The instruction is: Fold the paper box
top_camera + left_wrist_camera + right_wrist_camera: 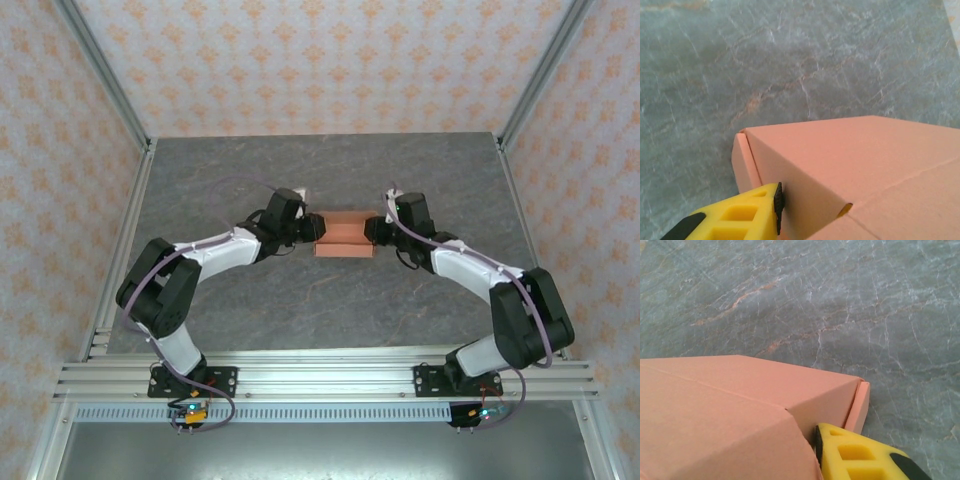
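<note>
Left pincer (311, 229): one yellow finger (740, 217) with black pad against end wall of paper box (343, 235); second finger hidden, so grip cannot be told.
Paper box: centre of grey veined table (330, 310), between pincers. Thin matte salmon card with creased edges. Likely light and easily dented; hold at stiffer end walls.
Right pincer (373, 231): mirrored pose at opposite end, grip likewise unclear.
</note>
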Available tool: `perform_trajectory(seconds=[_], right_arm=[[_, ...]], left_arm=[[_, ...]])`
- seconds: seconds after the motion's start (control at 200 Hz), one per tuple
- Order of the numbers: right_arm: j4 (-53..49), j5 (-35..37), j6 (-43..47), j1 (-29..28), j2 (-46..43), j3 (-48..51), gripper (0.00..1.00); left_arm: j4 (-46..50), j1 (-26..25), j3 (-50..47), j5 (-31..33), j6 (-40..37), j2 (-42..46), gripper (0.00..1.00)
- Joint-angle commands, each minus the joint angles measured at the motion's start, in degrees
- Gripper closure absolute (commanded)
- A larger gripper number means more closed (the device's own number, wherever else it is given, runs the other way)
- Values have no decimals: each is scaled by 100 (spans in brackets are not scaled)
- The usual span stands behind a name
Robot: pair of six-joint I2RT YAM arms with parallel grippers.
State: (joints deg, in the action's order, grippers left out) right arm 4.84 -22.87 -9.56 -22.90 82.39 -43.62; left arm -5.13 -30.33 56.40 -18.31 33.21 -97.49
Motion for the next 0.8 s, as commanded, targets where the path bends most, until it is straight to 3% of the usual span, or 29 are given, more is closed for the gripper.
perform_trajectory(seconds=[0.0, 0.145, 0.41, 0.641, 0.796], right_arm=[[502, -1, -215, -91, -216, 329, 77], [634, -46, -404, -96, -565, 679, 73], [220, 87, -232, -92, -1752, 945, 52], [-144, -121, -95, -99, -2539, 1162, 45], [-432, 188, -267, -95, -2903, 934, 40]], left_arm=[[-120, -18, -303, 204, 95, 178, 73], [-256, -30, -581, 172, 120, 377, 70], [-26, -33, -861, 322, -48, 1254, 39], [55, -35, -1429, 398, 130, 2183, 35], [587, -35, -1483, 996, 138, 3102, 28]])
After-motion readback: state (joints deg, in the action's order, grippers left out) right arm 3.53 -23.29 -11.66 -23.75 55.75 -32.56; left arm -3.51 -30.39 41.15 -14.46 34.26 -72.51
